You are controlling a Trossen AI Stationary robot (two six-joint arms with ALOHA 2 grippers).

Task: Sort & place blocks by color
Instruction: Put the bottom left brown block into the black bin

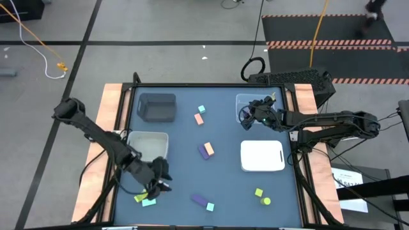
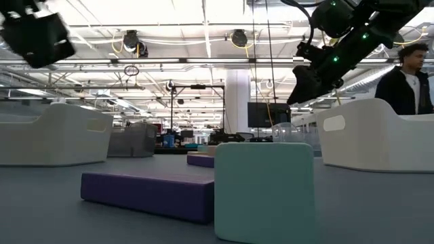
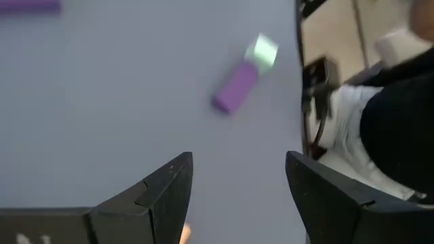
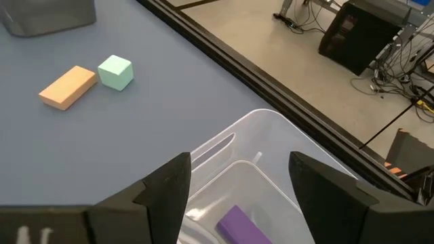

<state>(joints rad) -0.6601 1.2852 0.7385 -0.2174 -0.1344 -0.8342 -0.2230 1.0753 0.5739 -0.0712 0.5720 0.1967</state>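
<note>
High view, as we list it: left arm enters from the left edge, elbow bent, reaching down toward the lower left of the desk (image 1: 185,128). Left claw (image 1: 161,179) hangs over a yellow-green block (image 1: 140,197) and a light teal block (image 1: 149,202); we see its fingers spread with nothing between them.

Right arm stretches in from the right edge, nearly straight, across the upper right of the frame. Right claw (image 1: 250,117) sits above the clear bin (image 1: 241,101); in the right wrist view its fingers (image 4: 169,190) stand apart, empty, over a purple block (image 4: 239,224) lying inside that bin.

Blocks loose on the desk:
- teal cube (image 1: 202,110) and salmon-orange bar (image 1: 199,119), upper centre
- purple and orange pair (image 1: 206,150), centre
- purple bar (image 1: 199,200) touching a teal cube (image 1: 210,207), lower centre
- two yellow-green pieces (image 1: 262,197), lower right

Bins: dark grey bin (image 1: 156,107), upper left; white bin (image 1: 262,155), right; another pale bin (image 1: 148,145), left.
</note>
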